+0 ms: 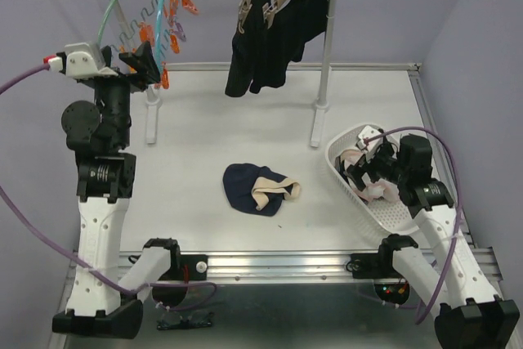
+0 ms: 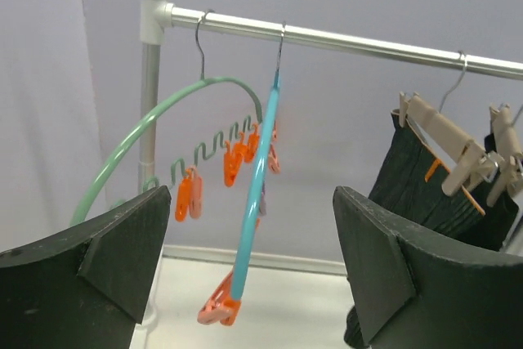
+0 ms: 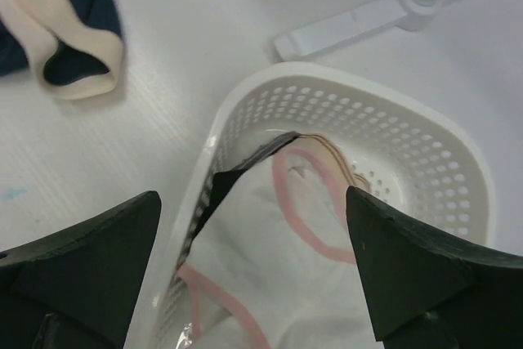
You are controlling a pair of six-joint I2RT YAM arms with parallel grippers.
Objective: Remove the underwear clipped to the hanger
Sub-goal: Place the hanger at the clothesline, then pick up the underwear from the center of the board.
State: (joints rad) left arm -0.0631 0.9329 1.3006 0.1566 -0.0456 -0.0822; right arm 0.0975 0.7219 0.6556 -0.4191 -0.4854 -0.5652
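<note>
Left claw (image 2: 252, 191) agape near blue hanger (image 2: 245, 261)

Pale lilac-grey walls (image 1: 458, 6) close in the back and both sides. The bench (image 1: 204, 128) has a flat white top, evenly lit, with only soft shadows. A silver metal rail (image 1: 278, 261) runs along its near edge. At the back stands a clothes rack: a shiny metal bar (image 2: 368, 42) on pale posts (image 1: 328, 46), with flat white feet (image 1: 317, 124) resting on the bench.
</note>
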